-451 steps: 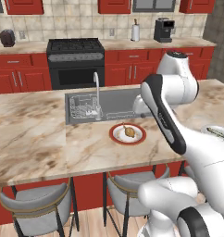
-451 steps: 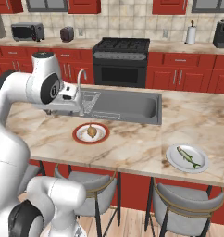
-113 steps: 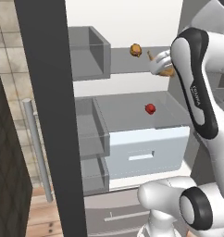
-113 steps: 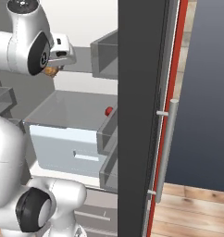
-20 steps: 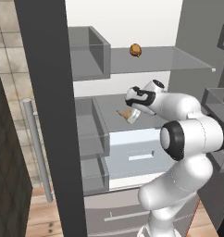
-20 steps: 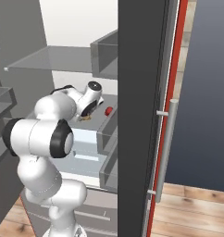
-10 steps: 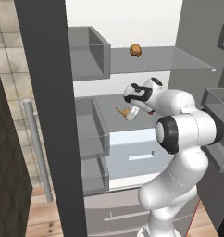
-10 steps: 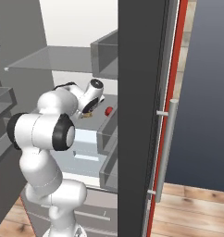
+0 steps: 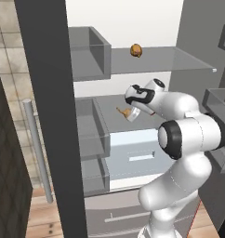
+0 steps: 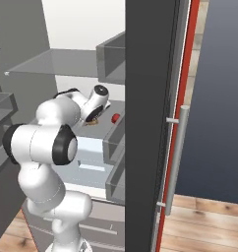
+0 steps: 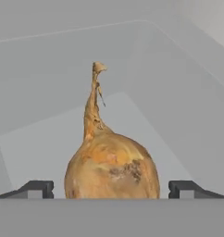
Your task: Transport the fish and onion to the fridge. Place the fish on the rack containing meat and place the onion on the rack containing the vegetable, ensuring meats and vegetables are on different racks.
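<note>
Golden-tan onion sits released between the spread fingertips of the end effector on the lower shelf, tomato at three o'clock; next, withdrawing cleanly.

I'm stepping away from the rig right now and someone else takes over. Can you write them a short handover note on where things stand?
Gripper: jaws wide, a gap on each side of the onion, so it is let go.
Onion: on the lower shelf of the fridge, stalk pointing away from the hand.
Vegetable: red ball on that same shelf, beside the hand.
Meat: on the upper rack.
Done: onion looks delivered to the vegetable's shelf.
Left: back the arm out, bring the fish and lay it on the upper rack beside the meat.
</note>
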Controlling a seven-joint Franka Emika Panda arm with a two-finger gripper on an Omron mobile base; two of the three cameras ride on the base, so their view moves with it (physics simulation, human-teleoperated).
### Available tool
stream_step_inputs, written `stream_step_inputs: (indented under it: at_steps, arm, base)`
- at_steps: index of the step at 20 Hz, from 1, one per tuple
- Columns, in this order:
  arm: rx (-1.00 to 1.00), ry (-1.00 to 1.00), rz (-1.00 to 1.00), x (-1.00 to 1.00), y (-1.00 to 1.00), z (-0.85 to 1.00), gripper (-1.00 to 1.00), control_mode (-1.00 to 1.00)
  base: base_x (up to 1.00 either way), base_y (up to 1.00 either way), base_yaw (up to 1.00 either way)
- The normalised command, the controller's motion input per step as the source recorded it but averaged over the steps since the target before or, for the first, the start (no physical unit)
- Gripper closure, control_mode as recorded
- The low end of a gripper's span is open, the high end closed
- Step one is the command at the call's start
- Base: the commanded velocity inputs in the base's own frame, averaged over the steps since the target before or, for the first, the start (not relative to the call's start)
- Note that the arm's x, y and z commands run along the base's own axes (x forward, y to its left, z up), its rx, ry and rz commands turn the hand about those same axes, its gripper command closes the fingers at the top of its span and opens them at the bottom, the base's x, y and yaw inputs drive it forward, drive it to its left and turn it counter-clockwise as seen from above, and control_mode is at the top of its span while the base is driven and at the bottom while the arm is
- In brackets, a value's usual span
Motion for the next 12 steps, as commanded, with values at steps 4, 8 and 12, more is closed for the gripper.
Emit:
stream_step_inputs:
  at_steps: [4, 8, 12]
  arm:
    - [0.00, -0.03, -0.04, -0.20, 0.04, 0.29, -1.00, -1.00]
    - [0.00, -0.09, -0.02, -0.30, 0.01, 0.32, -1.00, -1.00]
    - [0.00, 0.01, 0.00, -0.35, 0.11, 0.15, -1.00, -1.00]
  base:
    - [0.00, 0.00, 0.00]
    - [0.00, 0.00, 0.00]
    - [0.00, 0.00, 0.00]
